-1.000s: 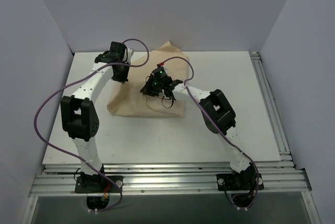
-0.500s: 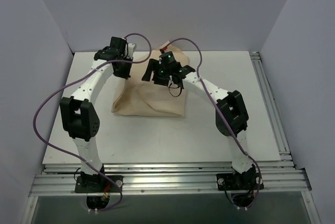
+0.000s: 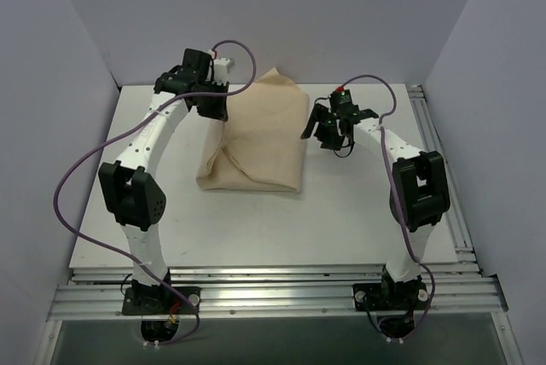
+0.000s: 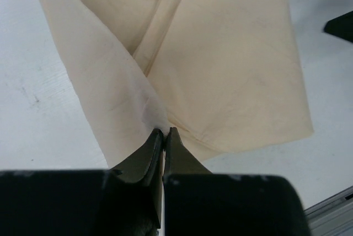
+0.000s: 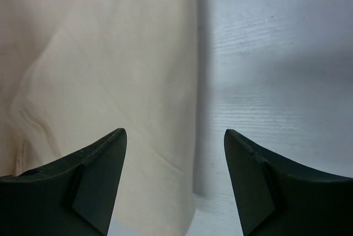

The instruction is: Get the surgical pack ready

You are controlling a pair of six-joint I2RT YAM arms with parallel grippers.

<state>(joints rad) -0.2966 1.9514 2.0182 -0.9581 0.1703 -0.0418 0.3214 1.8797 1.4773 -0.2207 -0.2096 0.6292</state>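
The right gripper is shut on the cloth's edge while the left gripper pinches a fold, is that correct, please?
Not quite: the right wrist view shows the right gripper open above the edge of the cloth, holding nothing. The left gripper does pinch a fold.

Tan cloth bundle (image 3: 260,139): found laid folded on white table (image 3: 256,228). Left gripper (image 3: 215,111): positioned at bundle's far left edge. Right gripper (image 3: 314,130): held just beside bundle's right edge.

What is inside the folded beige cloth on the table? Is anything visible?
Only the cloth itself shows: overlapping beige folds resting on the white table. Whatever is wrapped inside, if anything, is covered.
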